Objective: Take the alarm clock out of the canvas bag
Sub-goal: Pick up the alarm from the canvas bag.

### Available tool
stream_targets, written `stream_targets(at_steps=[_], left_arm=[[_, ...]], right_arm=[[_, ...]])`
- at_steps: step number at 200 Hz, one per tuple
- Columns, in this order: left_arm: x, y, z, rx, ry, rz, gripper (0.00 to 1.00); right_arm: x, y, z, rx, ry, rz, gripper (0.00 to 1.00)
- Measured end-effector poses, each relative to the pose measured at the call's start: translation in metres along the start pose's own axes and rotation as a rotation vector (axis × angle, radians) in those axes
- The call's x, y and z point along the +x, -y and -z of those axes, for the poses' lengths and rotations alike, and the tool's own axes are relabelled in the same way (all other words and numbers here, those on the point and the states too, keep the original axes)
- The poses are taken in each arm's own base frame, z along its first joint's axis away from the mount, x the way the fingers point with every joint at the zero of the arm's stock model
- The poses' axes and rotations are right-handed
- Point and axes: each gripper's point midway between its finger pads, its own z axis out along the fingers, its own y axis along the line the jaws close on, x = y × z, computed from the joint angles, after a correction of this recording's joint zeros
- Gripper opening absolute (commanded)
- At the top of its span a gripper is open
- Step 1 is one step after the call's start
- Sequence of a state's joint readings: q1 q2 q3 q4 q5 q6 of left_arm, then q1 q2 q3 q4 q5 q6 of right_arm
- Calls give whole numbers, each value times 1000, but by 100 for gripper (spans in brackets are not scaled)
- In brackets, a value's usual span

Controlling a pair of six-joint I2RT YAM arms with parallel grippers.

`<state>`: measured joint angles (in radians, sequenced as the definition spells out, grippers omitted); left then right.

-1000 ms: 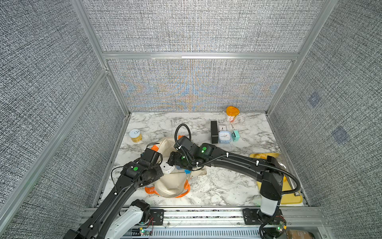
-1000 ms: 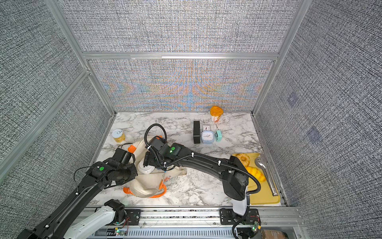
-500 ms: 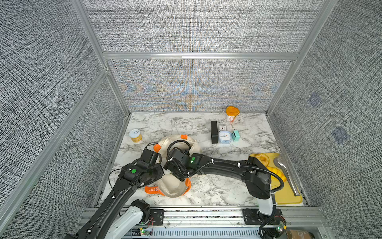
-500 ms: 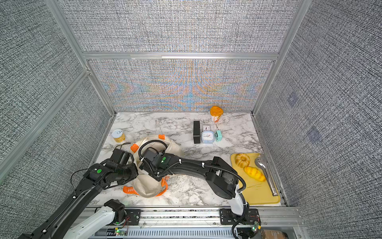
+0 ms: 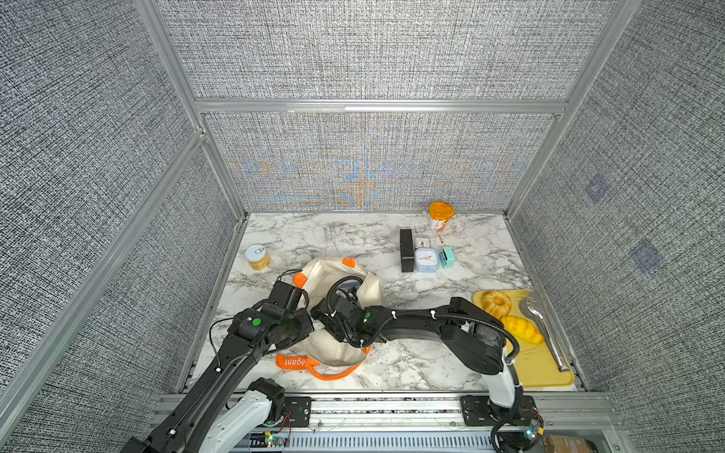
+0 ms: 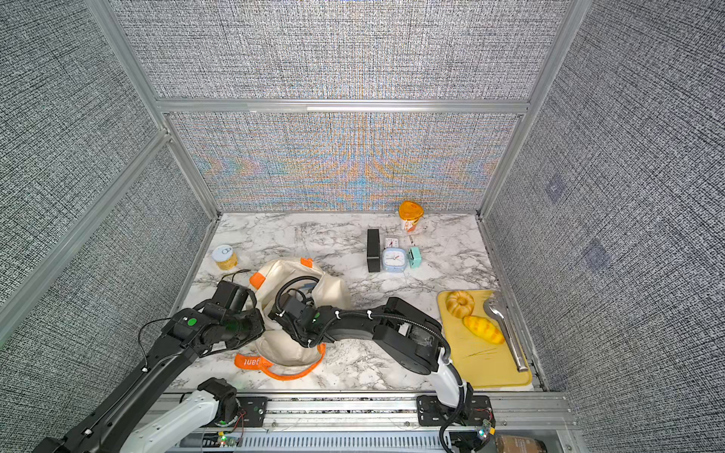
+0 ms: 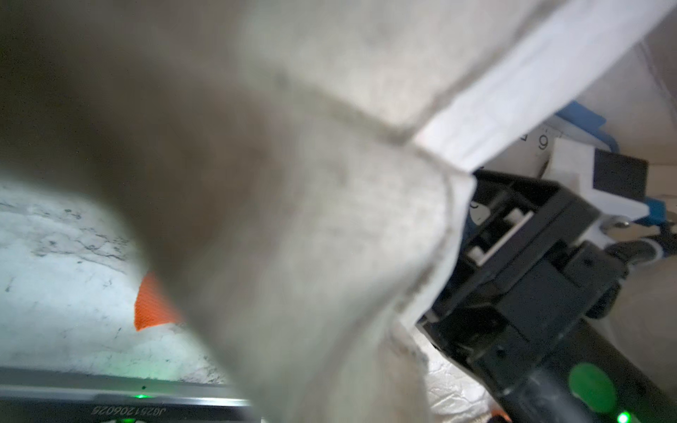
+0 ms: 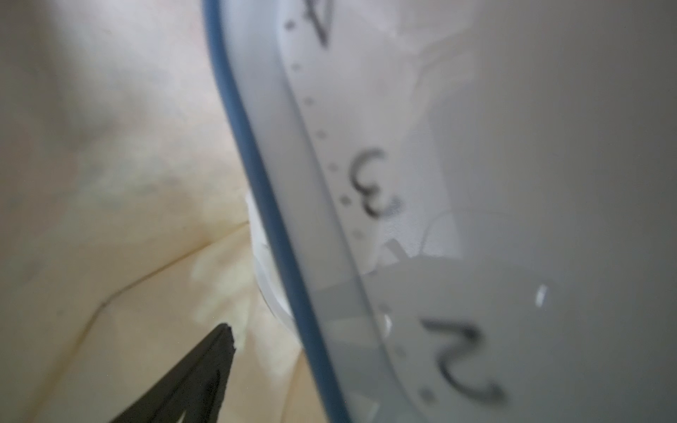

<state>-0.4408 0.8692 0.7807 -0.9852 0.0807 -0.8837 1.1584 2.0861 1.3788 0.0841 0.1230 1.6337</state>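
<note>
Your left arm (image 5: 219, 376) rises from the lower left in both top views to centre frame. Your left pincer (image 5: 300, 291) is closed on the canvas bag (image 5: 327, 270) rim. Your right arm (image 5: 423, 318) reaches in from the lower right, elbow folded. Your right pincer (image 5: 350, 293) is spread wide and points toward the frame's left.

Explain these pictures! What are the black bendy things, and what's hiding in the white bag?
Those are two black robot arms; each ends in a pincer called a gripper. Two pictures look down from above; two blurry ones come from cameras on the arms' wrists. On the marble table lie a cream-white canvas bag with orange handles, a yellow tin, an orange-lidded cup, a black box, a pale blue clock and a yellow board. The left gripper is shut, seemingly pinching the bag's rim. The right gripper is open inside the bag, beside a blue-rimmed white alarm clock, apparently not gripping it yet.
</note>
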Motion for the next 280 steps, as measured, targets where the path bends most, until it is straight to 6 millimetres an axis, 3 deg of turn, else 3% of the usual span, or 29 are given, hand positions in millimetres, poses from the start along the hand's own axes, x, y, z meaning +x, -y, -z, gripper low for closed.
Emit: stream_targets(at_steps=[122,178,220,280], left_arm=[[-1,1,-4,-15,-13,-9,0],[-3,2,-2,-11,-4,-15,0],[-1,-2,-2,-7,6,-16,0],[-8,-5,-1,-29,45,-30,0]], right_arm=[[4,-12,-30,-139,-6,-12,83],[5,-18,-39,-186,-24,2,72],[1,-24,-37,-208,-16,70,70],[-8,-50,-18,-274,37,209,67]])
